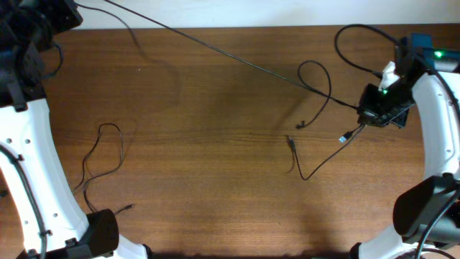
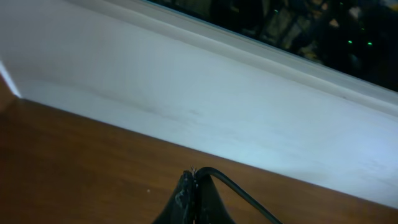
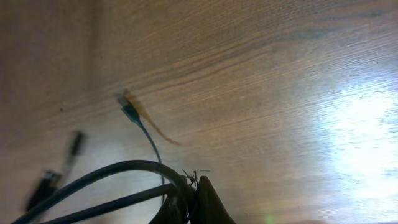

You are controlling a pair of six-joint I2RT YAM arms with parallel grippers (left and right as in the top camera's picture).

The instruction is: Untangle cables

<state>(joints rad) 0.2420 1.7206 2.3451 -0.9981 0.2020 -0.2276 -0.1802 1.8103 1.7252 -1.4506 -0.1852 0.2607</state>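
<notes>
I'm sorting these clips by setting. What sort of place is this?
Probably a robotics lab or workshop bench: a bare wooden table set against a plain white wall, white robot arms mounted at either side, and thin black cables strung across the top.

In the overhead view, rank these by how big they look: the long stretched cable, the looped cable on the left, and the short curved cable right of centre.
1. stretched cable: by far the longest.
2. looped cable: clearly bigger than the short curved cable.
3. short curved cable.
</notes>
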